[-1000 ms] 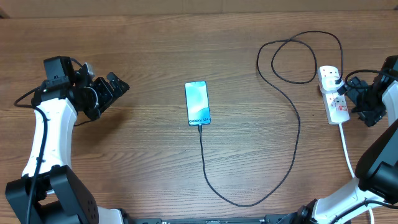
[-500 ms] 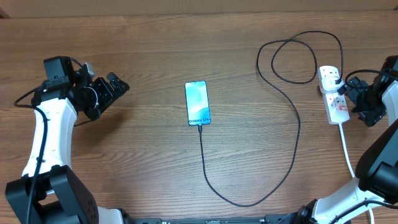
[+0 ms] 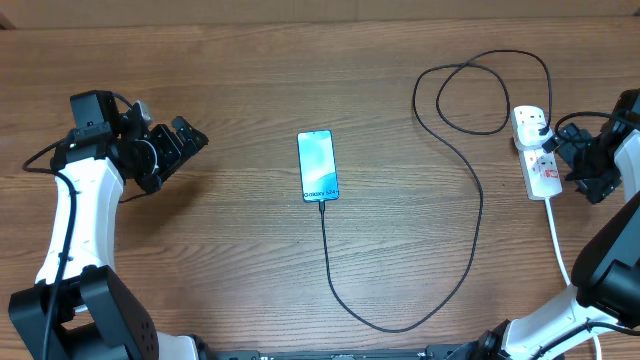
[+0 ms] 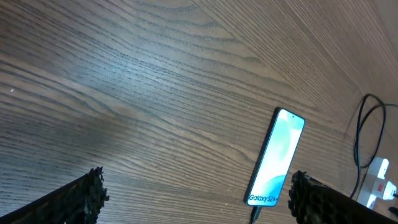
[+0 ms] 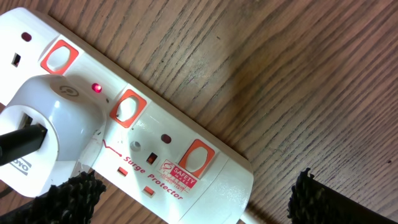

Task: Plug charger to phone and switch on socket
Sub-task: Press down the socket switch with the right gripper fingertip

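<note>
Left fingers (image 4: 84, 198): mine, spread wide apart with nothing between them, poised over bare wood at the left of the surface (image 3: 250, 280).
Right fingers (image 5: 78, 194): mine, spread wide apart and holding nothing. One hangs over the socket's body, the other over the wood beside it.
Socket (image 5: 186, 155): white power strip lying flat near the right edge of the surface. It has red-framed switches in a row and is lettered "Surge Protector".
Lamp (image 5: 96, 88): small red light, lit, beside the occupied outlet.
Adapter (image 5: 56, 130): white plug block seated in the socket, with a black lead entering it.
White cord (image 3: 560, 250): runs from the socket's near end toward my base.
Charger (image 3: 480, 210): thin black cable. It loops behind the socket, sweeps down the middle right, curves round near the front edge and rises to the phone's bottom edge. I cannot tell whether the tip is fully seated.
Phone (image 3: 317, 166): flat, screen up, at the centre of the surface. It shows pale blue-teal and reads "Galaxy S24", well apart from both pairs of fingers.
</note>
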